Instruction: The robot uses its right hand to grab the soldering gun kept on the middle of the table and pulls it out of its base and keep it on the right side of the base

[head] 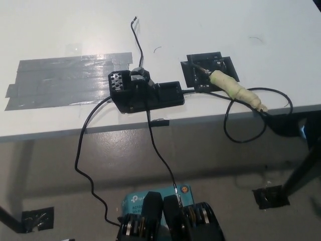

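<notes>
The soldering gun (235, 89), its handle wrapped in cream tape, lies flat on the white table (281, 45) to the right of its black base (145, 93). Its metal tip rests on a black square pad (209, 70), and the handle end points toward the table's front edge. A black cable (245, 138) loops from the handle over that edge. Neither of my hands shows in the head view, and nothing touches the gun.
A patch of grey tape (65, 80) covers the table to the left of the base. Black wires (83, 150) hang from the base to the floor, where a teal box (145, 198) lies. A dark table leg (303, 168) stands at the right.
</notes>
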